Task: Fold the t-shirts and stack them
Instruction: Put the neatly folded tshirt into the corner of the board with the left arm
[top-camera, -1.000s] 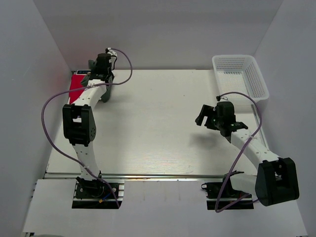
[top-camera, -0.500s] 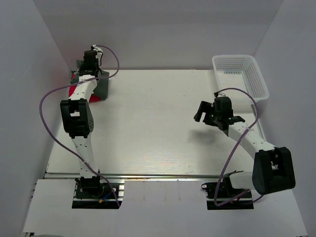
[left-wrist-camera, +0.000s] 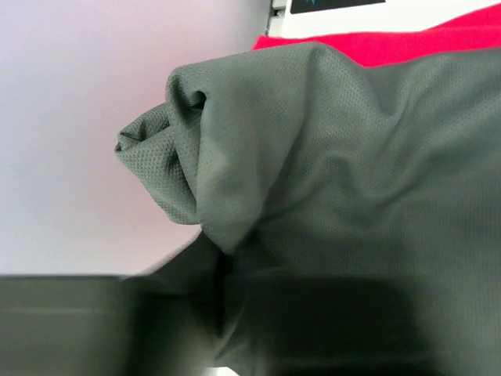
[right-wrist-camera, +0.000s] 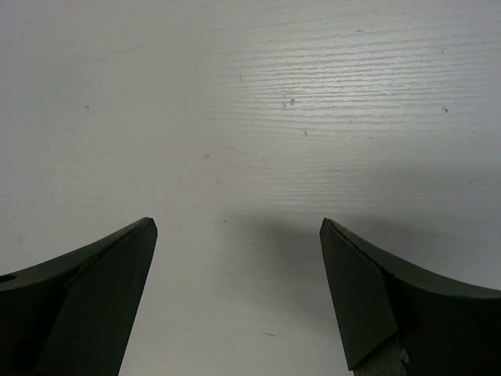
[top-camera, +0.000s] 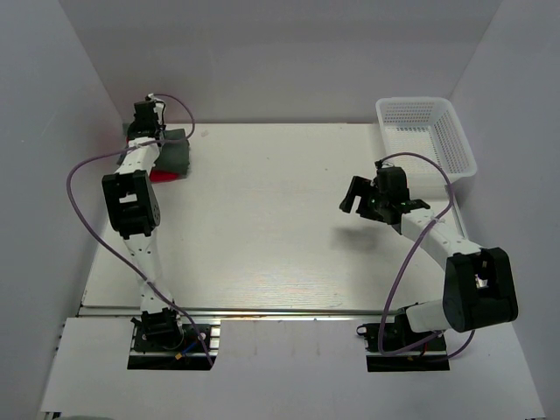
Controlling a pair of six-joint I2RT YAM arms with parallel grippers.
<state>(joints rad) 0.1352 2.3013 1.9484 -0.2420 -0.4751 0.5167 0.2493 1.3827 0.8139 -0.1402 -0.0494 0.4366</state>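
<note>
- Evidently the stacking step is in hand: the dark grey-green t-shirt (top-camera: pixel 173 153) lies over the red t-shirt (top-camera: pixel 162 175) at the far left corner of the table (top-camera: pixel 280 227), with a strip of red showing at its near edge.
- The left gripper (top-camera: pixel 147 131) hangs over that corner. In the left wrist view the grey-green cloth is bunched into a raised fold right at the blurred fingers, so I judge the jaws nearly closed and pinching that fold, though the pinch itself is hidden.
- The right gripper (right-wrist-camera: pixel 239 266) is spread wide and holds nothing, hovering over bare table right of the middle.
- The white mesh basket (top-camera: pixel 411 101) stands at the far right corner, well apart from both shirts.
- The next move, as I read it, calls for letting go of the fold and lifting straight away, so the cloth is not dragged off the red shirt or pulled open; the raised bunch may then need flattening.
- No brand, label or writing can be read, and no neck label shows in any view.
</note>
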